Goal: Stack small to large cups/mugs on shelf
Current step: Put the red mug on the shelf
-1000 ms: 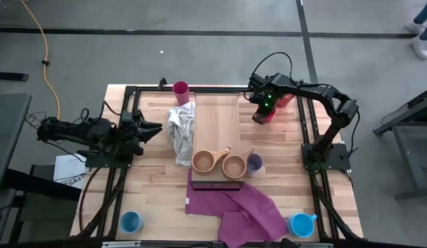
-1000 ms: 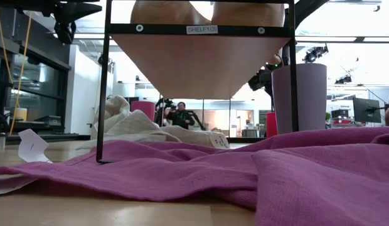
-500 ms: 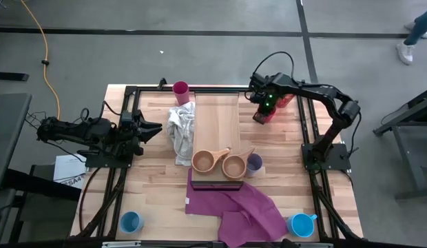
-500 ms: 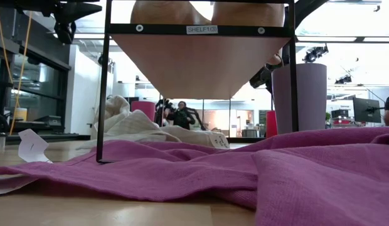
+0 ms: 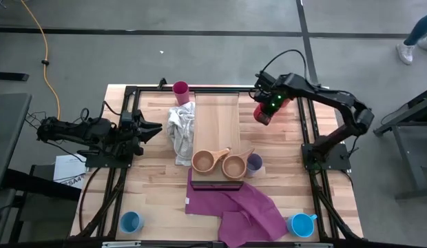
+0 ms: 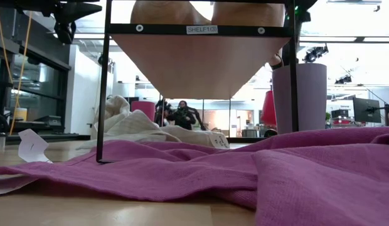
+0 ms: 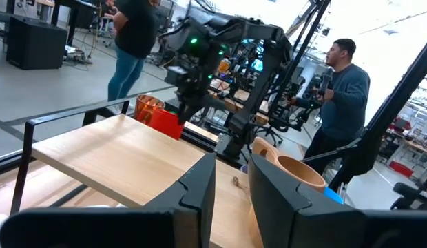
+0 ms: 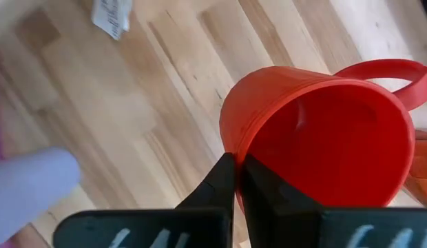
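While the right arm lifts one mug, most of the sorting is not yet done.
shelf (image 5: 217,122): long plank down the table's middle, far part bare, near end loaded.
purple cloth (image 5: 241,207): spread on the table at the shelf's near end, not part of the job.
white rag (image 5: 180,131): bunched along the shelf's left edge.
wooden cups (image 5: 206,161): two at the shelf's near end, side by side; look placed.
lavender tumbler (image 5: 254,164): just right of the wooden pair; on the shelf or beside it, cannot tell.
red mug (image 8: 317,141): off the table, tilted, near the shelf's far right corner.
right gripper (image 8: 234,172): clenched on the red mug's rim, one finger in, one out.
orange tumbler (image 7: 149,107): behind the red mug, not yet moved.
magenta tumbler (image 5: 180,89): far edge, left of the shelf, not yet moved.
blue mugs (image 5: 131,222): one at each near corner, well apart from the shelf.
left gripper (image 5: 151,129): parked left of the rag, fingers apart, empty.
progress: about a third done, my guess; red mug goes next, four cups left after.
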You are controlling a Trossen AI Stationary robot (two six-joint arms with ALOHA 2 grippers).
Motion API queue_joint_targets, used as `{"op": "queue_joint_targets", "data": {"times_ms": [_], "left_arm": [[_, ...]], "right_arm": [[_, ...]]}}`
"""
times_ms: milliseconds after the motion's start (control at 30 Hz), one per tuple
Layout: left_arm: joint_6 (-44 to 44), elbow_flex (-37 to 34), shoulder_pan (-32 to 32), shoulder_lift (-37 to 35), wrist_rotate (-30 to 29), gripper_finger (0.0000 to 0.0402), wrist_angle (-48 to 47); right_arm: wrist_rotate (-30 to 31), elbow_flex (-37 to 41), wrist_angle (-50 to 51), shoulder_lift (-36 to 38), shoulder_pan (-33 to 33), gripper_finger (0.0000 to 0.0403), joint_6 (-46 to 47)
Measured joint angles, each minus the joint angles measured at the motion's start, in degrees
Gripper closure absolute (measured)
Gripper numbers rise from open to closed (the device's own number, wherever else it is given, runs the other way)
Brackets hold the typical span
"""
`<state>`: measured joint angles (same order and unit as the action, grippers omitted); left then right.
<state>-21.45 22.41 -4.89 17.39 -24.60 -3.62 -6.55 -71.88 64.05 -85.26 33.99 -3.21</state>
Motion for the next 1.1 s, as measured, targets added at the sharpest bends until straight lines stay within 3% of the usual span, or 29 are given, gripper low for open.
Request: {"op": "queue_joint_targets", "data": {"times_ms": [467, 600, 733, 900, 1100], "left_arm": [[-1.33, 0.00, 0.01, 0.00, 0.00, 0.0324, 0.39], [-1.35, 0.00, -0.01, -0.02, -0.02, 0.0324, 0.63], [-1.73, 0.00, -0.01, -0.01, -0.02, 0.0324, 0.79], [-3.08, 0.00, -0.01, 0.00, -0.02, 0.0324, 0.79], [-3.89, 0.00, -0.01, 0.00, -0.02, 0.0324, 0.74]], "right_arm": [[2.45, -0.04, -1.22, 17.36, -7.52, 0.0403, 10.09], [1.52, -0.04, -8.78, 22.20, -9.45, 0.0403, 13.13], [-3.39, -0.07, -20.08, 25.02, -10.74, 0.0403, 16.35], [-8.55, -3.72, -25.01, 23.27, -13.03, 0.0403, 17.66], [-8.01, -18.80, -13.10, 13.88, -16.85, 0.0403, 9.32]]}}
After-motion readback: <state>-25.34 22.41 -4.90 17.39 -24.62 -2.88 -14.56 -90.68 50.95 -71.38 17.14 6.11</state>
